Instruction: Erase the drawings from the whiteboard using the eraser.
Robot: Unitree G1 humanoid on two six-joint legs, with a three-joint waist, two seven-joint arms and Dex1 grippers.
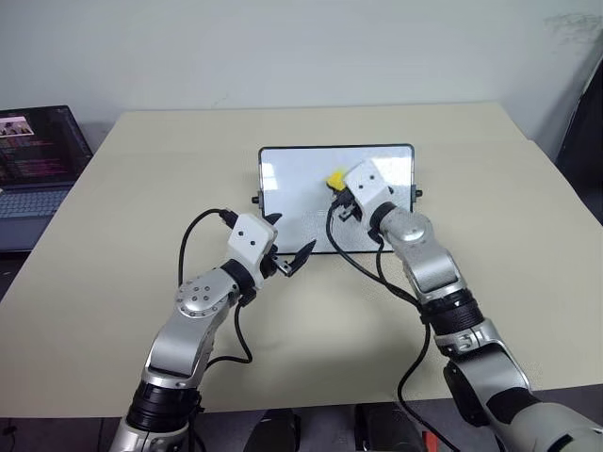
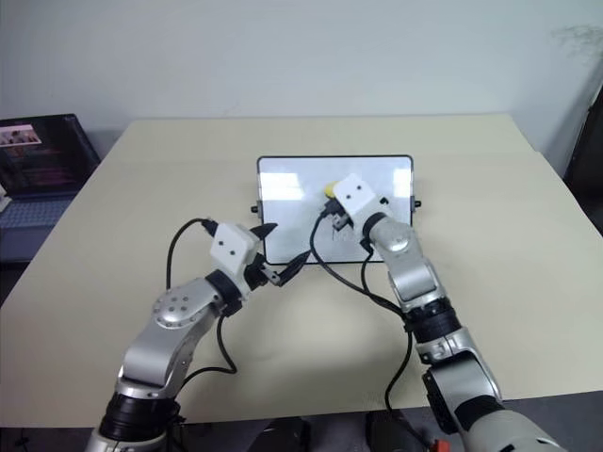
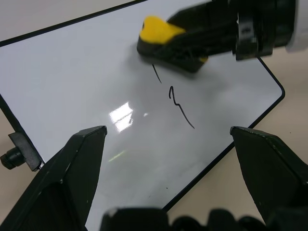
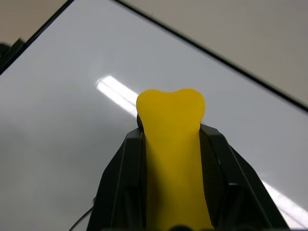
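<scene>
The eraser (image 4: 171, 159) is sitting clamped between the two fingers of the right end effector (image 1: 341, 191), its yellow end sticking out past the fingertips and its dark underside facing the whiteboard (image 1: 292, 202). The right end effector is closing tightly on it and hovering over the board's upper middle. The drawings (image 3: 175, 98) are lying just beside the eraser's dark face, two thin strokes on the glossy white, on the side toward the left end effector (image 1: 287, 247). The left end effector is standing spread wide and holding nothing, at the board's near edge, with the strokes lying ahead between its fingers. The board is standing tilted on the beige surface (image 1: 132, 235).
</scene>
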